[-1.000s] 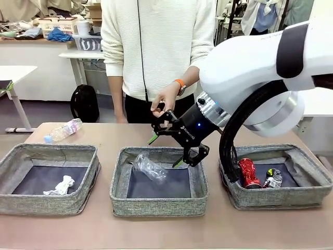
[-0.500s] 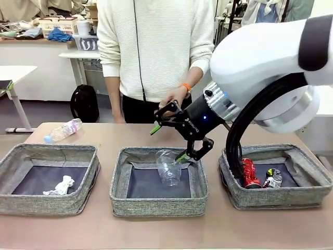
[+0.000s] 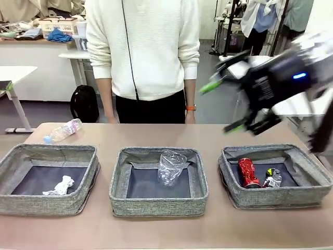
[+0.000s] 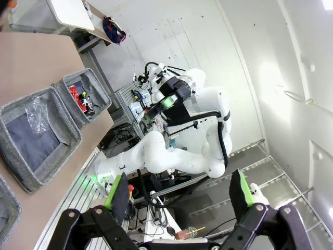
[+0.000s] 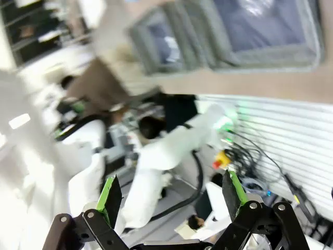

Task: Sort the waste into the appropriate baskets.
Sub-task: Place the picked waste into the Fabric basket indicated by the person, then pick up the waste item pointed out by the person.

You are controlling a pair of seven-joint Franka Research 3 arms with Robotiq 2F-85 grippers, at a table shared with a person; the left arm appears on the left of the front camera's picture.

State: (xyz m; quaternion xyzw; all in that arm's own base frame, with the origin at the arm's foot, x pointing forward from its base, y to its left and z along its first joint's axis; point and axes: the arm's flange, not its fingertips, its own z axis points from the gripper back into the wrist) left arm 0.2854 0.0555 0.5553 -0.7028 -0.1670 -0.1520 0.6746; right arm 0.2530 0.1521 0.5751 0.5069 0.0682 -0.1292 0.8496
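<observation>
On the table (image 3: 156, 229) stood three grey baskets in a row. The left basket (image 3: 31, 205) held one white paper wad (image 3: 60, 186). The middle basket (image 3: 158, 205) held one clear plastic cup (image 3: 170, 166), crumpled, leaning against the far wall. The right basket (image 3: 281, 198) held two cans side by side: one red can (image 3: 248, 172) and one silver-black can (image 3: 272, 177). A clear bottle (image 3: 63, 130) lay on its side on the bare tabletop beyond the left basket, outside all three.

A person in a white sweater (image 3: 143, 47) stood at the far edge, arms hanging, an orange wristband (image 3: 191, 108) on one wrist.

The right gripper (image 3: 233, 107), blurred, hung in the air above and behind the right basket, jaws spread wide, nothing between them. The right wrist view confirmed the empty gap between its pads (image 5: 110, 191).

The left wrist view alone showed the left gripper (image 4: 181, 195), jaws parted and empty, pointed off the table towards the white wall; the middle and right baskets appeared at its left edge.
</observation>
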